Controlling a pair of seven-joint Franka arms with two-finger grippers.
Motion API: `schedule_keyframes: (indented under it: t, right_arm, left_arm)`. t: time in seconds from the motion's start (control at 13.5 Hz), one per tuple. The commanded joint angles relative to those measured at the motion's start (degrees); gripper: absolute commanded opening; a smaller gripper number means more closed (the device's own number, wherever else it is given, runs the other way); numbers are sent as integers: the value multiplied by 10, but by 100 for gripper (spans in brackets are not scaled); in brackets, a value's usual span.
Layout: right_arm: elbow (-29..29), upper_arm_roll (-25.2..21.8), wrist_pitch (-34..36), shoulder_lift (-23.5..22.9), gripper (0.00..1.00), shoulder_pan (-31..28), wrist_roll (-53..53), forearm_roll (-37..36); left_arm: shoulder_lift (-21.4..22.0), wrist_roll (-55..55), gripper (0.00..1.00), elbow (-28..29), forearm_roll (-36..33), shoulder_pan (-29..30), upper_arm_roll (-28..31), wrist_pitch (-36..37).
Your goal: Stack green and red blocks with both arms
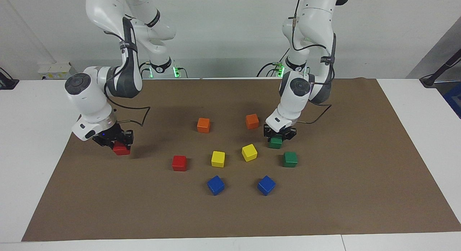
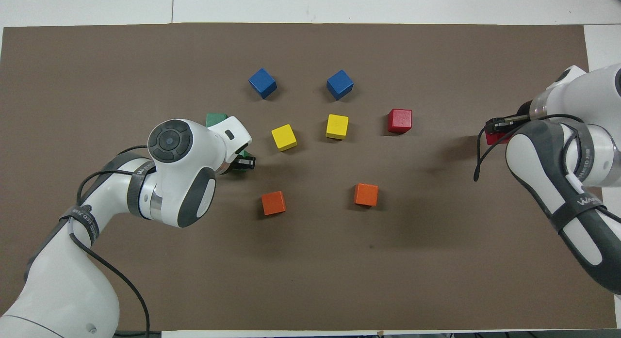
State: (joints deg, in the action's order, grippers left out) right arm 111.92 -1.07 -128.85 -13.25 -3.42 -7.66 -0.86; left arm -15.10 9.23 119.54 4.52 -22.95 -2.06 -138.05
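Observation:
My right gripper (image 1: 117, 142) is shut on a red block (image 1: 121, 149), held low over the brown mat toward the right arm's end of the table; from overhead only an edge of this red block (image 2: 495, 137) shows under the wrist. The other red block (image 1: 179, 163) (image 2: 400, 120) sits alone on the mat. My left gripper (image 1: 277, 135) (image 2: 242, 162) is shut on a green block (image 1: 276, 142), which sits at mat level. A second green block (image 1: 290, 159) (image 2: 216, 119) lies just farther from the robots, partly hidden from overhead by the left wrist.
Two orange cubes (image 1: 203, 125) (image 1: 252, 121) lie nearest the robots. Two yellow cubes (image 1: 218, 159) (image 1: 249, 152) sit mid-mat, with two blue cubes (image 1: 215, 185) (image 1: 266, 185) farther out. The brown mat (image 1: 360, 193) covers most of the white table.

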Motion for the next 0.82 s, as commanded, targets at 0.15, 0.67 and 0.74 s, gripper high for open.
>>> schedule_keyframes:
  t: [0.15,0.67,0.74]
  right_arm:
    - [22,5,-36,-8,0,-9,-3,3]
    - [24,5,-48,-18,0,-16,-2,3]
    - [28,5,-58,-18,0,-16,-2,3]
  left_arm:
    - [56,-36,0,-32,6,48,12,110]
    - [141,-177,0,-4,6,279,13,198]
    - [145,-214,0,9,6,307,13,188]
